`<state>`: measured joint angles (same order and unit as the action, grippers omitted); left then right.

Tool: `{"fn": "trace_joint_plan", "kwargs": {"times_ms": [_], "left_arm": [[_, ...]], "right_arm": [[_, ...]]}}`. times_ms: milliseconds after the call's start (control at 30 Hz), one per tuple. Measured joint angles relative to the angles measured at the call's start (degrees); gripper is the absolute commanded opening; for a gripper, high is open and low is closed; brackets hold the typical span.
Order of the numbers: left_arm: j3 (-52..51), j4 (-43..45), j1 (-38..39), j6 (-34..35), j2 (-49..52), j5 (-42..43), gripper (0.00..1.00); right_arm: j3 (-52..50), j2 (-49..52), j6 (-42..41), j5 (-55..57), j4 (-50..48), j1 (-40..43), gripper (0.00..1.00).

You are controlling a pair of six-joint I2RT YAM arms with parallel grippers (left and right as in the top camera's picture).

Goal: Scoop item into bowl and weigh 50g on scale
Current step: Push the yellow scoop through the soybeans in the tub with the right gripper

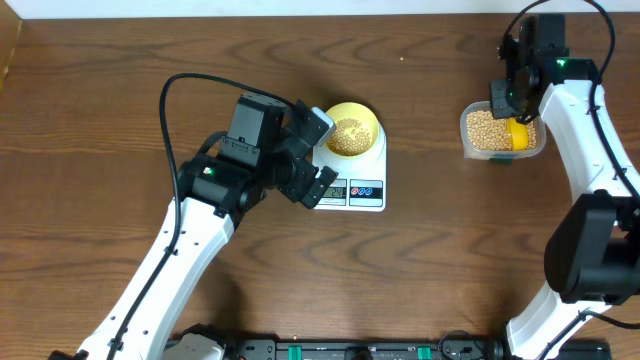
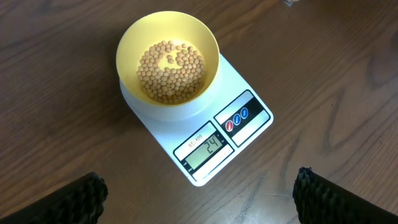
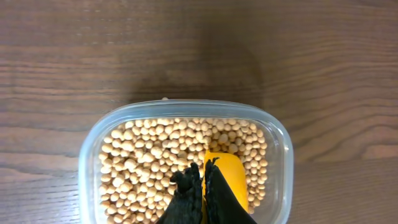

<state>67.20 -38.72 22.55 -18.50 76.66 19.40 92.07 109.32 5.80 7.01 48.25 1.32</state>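
While your left gripper [image 2: 202,202] hovers empty, fingers spread wide, so its camera reads the display [image 2: 205,148] of the scale [image 2: 249,87] (about half the target), your right gripper [image 3: 198,186] pinches the scoop [image 3: 230,177] in the tub [image 3: 273,124], probably to load more beans [image 2: 169,70] for the bowl [image 2: 124,56] sitting on the scale.
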Motion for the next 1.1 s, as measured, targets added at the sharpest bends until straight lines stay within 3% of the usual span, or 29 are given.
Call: {"fn": "trace_joint_plan", "kwargs": {"times_ms": [700, 1100], "left_arm": [[0.00, 0.00, 0.00, 0.00, 0.00, 0.00, 0.98], [0.00, 0.00, 0.02, 0.02, 0.00, 0.00, 0.98]], "right_arm": [[-4.02, -0.02, 0.24, -14.71, -1.62, 0.35, 0.01], [-4.48, -0.02, 0.26, -24.48, -2.86, 5.05, 0.01]]}}
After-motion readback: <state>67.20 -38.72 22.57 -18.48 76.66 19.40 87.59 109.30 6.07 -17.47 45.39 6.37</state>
